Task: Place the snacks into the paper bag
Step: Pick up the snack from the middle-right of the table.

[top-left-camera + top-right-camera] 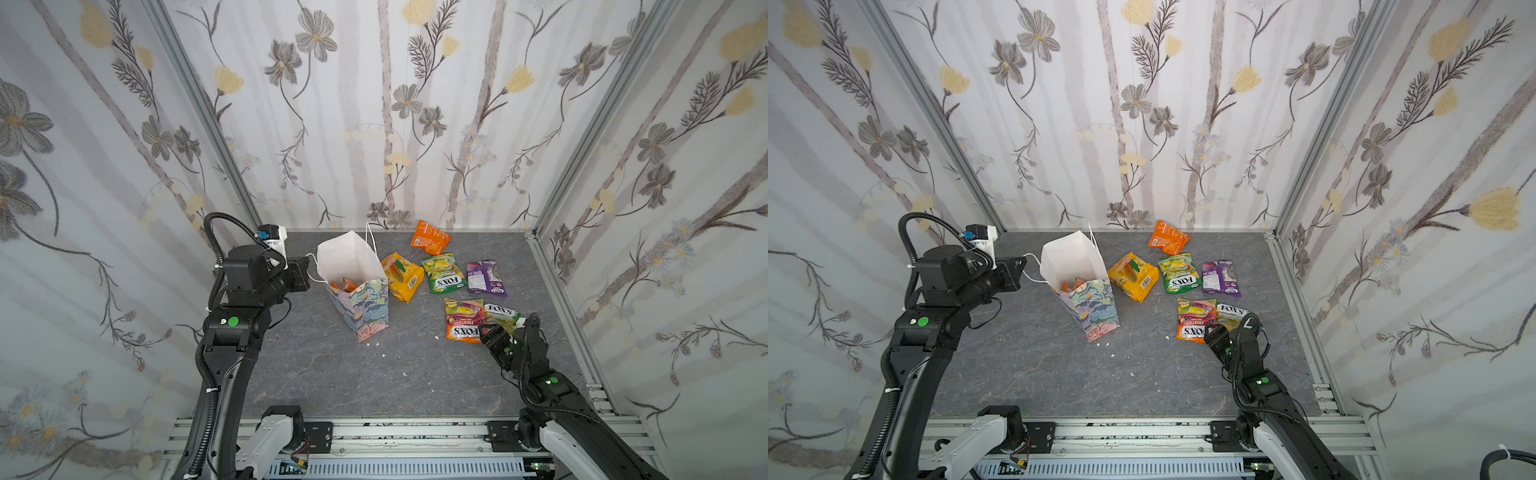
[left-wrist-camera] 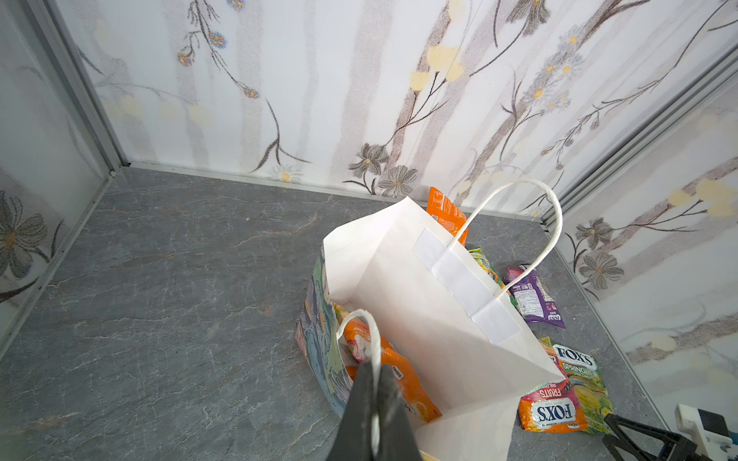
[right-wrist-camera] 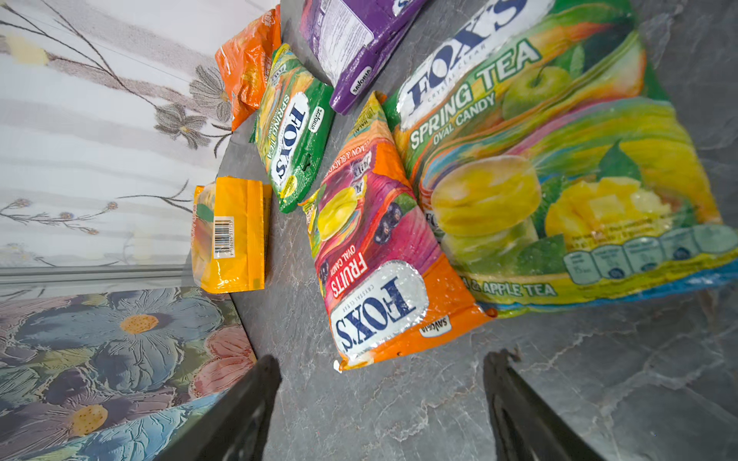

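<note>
Trouble ahead: my left gripper [image 2: 374, 383] pinches the handle [image 2: 369, 325] and may tip the paper bag [image 2: 419, 319]; my right gripper [image 3: 383, 361], fingers spread wide, may shove the slippery fruits packet [image 3: 371, 255].

Snacks [image 1: 443, 274] right of bag [image 1: 365, 307] — some inside

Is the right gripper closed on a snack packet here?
No: in the right wrist view the right gripper has its jaws spread wide with nothing between them, just short of the orange Fruits packet.
</note>
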Controlling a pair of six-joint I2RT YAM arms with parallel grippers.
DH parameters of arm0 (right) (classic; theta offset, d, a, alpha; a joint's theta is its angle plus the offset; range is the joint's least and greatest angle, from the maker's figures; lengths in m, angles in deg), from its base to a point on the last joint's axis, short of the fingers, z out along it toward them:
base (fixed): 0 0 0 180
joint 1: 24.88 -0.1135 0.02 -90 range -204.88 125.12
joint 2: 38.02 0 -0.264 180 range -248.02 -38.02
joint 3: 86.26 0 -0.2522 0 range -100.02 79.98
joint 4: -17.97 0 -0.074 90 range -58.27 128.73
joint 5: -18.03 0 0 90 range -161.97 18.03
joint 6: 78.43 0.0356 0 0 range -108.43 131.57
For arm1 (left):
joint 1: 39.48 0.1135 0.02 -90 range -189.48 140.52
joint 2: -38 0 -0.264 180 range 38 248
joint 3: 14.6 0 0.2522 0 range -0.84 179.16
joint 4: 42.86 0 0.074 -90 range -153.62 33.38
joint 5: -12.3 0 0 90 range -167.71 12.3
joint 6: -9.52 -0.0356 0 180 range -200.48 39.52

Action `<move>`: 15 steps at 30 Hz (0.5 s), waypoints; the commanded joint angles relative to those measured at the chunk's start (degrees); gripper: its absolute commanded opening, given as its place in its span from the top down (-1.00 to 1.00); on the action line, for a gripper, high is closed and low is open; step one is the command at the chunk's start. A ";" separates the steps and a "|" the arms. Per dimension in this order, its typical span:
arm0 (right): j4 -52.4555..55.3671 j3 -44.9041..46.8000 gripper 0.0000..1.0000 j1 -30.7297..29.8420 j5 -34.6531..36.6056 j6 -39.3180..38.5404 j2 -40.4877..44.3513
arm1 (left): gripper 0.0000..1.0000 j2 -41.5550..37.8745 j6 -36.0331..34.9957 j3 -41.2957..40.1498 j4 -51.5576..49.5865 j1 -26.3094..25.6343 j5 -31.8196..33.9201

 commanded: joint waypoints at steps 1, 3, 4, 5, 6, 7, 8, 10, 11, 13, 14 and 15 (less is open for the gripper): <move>-3.62 1.56 -0.60 -0.02 -0.13 3.14 0.33 | 1.00 0.09 -0.10 0.42 0.99 0.04 0.38; -3.79 1.69 -0.60 -0.03 -0.50 3.07 -0.23 | 1.00 0.10 -0.11 0.42 0.90 0.03 0.41; -3.86 1.72 -0.60 0.03 -0.66 3.03 -0.55 | 1.00 0.10 -0.20 0.33 0.81 0.02 0.42; -3.83 1.78 -0.60 -0.01 -0.91 3.03 -0.92 | 1.00 0.14 -0.24 0.30 0.81 -0.01 0.49; -4.04 1.76 -0.60 -0.03 -0.89 2.91 -1.29 | 1.00 0.10 -0.29 0.25 0.81 0.03 0.55; -4.45 1.95 -0.60 -0.04 -0.94 2.85 -1.64 | 1.00 0.11 -0.32 0.23 0.81 0.04 0.58; -5.02 2.04 -0.60 -0.01 -1.04 2.85 -2.04 | 1.00 0.11 -0.37 0.27 0.83 0.04 0.55; -6.77 2.52 -0.60 0.00 -1.63 3.11 -3.18 | 1.00 0.11 -0.37 0.25 0.90 0.02 0.55; -7.47 2.68 -0.60 -0.04 -2.03 3.17 -3.80 | 1.00 0.10 -0.37 0.25 0.90 0.02 0.55; -8.65 2.98 -0.60 -0.03 -2.44 3.21 -5.10 | 1.00 0.10 -0.37 0.19 0.90 0.04 0.55; -9.13 3.04 -0.60 0.01 -2.53 3.16 -5.55 | 1.00 0.10 -0.37 0.16 0.89 -0.01 0.60; -9.63 3.17 -0.60 0.00 -2.54 3.14 -6.01 | 1.00 0.10 -0.33 0.08 0.90 -0.03 0.62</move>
